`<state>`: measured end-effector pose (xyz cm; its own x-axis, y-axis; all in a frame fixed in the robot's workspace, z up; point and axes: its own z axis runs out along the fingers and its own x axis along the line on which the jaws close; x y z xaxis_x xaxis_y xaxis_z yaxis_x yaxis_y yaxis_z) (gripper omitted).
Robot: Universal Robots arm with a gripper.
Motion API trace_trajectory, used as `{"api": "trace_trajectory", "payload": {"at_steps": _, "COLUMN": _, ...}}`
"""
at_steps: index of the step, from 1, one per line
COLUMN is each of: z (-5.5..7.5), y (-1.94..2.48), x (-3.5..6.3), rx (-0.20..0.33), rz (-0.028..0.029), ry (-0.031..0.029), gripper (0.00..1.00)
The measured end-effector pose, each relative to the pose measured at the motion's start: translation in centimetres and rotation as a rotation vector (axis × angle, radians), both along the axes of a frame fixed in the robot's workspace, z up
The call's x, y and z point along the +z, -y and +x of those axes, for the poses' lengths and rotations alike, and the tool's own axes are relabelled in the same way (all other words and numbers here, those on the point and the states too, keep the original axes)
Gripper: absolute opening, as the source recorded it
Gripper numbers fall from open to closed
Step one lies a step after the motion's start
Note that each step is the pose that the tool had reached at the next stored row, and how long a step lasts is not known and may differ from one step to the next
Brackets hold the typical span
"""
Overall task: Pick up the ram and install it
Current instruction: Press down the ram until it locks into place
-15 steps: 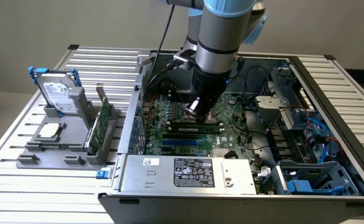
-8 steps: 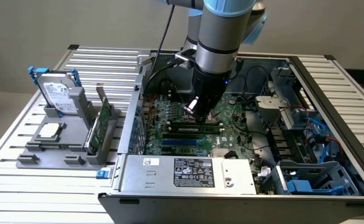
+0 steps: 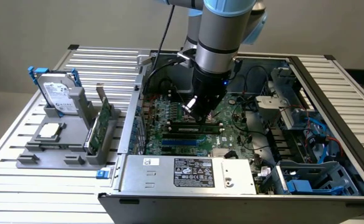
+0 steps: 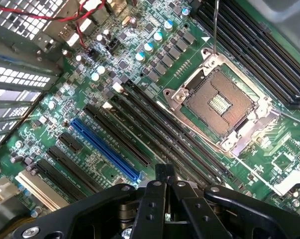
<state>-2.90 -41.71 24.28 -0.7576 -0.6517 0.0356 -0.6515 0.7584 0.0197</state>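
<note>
An open computer case (image 3: 169, 205) lies on a slatted metal tabletop (image 3: 20, 186). The robot arm (image 3: 222, 37) reaches down into it over the green motherboard (image 3: 235, 135). The gripper (image 3: 198, 108) has its fingers pinched fully together, gripping nothing that can be seen, and hangs just above the black memory slots (image 4: 154, 134).

The ram (image 3: 191, 125) appears to stand on edge in one of these slots, directly under the gripper. Its long axis follows the slot, running from the exterior view's left to its right. Whether it is fully seated cannot be told.

Risks, as a judgement: pressing off-centre could tilt the stick and seat one end only. Pressing too hard could flex the motherboard. A sideways slip could strike the bare CPU socket (image 4: 222, 102) nearby.
</note>
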Motion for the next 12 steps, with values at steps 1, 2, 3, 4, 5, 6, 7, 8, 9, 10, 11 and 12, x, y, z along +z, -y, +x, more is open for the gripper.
{"api": "trace_trajectory", "payload": {"at_steps": 1, "z": 0.00, "y": 0.00, "x": 0.00, "rx": -0.012, "rz": -0.0011, "ry": 0.0000, "gripper": 0.11}}
{"api": "trace_trajectory", "payload": {"at_steps": 2, "z": 0.00, "y": 0.00, "x": 0.00, "rx": -0.024, "rz": -0.0022, "ry": 0.0000, "gripper": 0.11}}
{"api": "trace_trajectory", "payload": {"at_steps": 3, "z": 0.00, "y": 0.00, "x": 0.00, "rx": -0.036, "rz": -0.0033, "ry": 0.0000, "gripper": 0.11}}
{"api": "trace_trajectory", "payload": {"at_steps": 4, "z": 0.00, "y": 0.00, "x": 0.00, "rx": -0.049, "rz": -0.0044, "ry": 0.0000, "gripper": 0.11}}
{"api": "trace_trajectory", "payload": {"at_steps": 5, "z": 0.00, "y": 0.00, "x": 0.00, "rx": -0.061, "rz": -0.0053, "ry": 0.0000, "gripper": 0.11}}
{"api": "trace_trajectory", "payload": {"at_steps": 6, "z": 0.00, "y": 0.00, "x": 0.00, "rx": -0.074, "rz": -0.0062, "ry": 0.0000, "gripper": 0.11}}
{"api": "trace_trajectory", "payload": {"at_steps": 7, "z": 0.00, "y": 0.00, "x": 0.00, "rx": -0.086, "rz": -0.0071, "ry": 0.0000, "gripper": 0.11}}
{"api": "trace_trajectory", "payload": {"at_steps": 8, "z": 0.00, "y": 0.00, "x": 0.00, "rx": -0.100, "rz": -0.0080, "ry": 0.0000, "gripper": 0.11}}
{"api": "trace_trajectory", "payload": {"at_steps": 9, "z": 0.00, "y": 0.00, "x": 0.00, "rx": -0.113, "rz": -0.0087, "ry": 0.0000, "gripper": 0.11}}
{"api": "trace_trajectory", "payload": {"at_steps": 10, "z": 0.00, "y": 0.00, "x": 0.00, "rx": -0.126, "rz": -0.0095, "ry": 0.0000, "gripper": 0.11}}
{"api": "trace_trajectory", "payload": {"at_steps": 11, "z": 0.00, "y": 0.00, "x": 0.00, "rx": -0.139, "rz": -0.0101, "ry": 0.0000, "gripper": 0.11}}
{"api": "trace_trajectory", "payload": {"at_steps": 12, "z": 0.00, "y": 0.00, "x": 0.00, "rx": -0.152, "rz": -0.0108, "ry": 0.0000, "gripper": 0.11}}
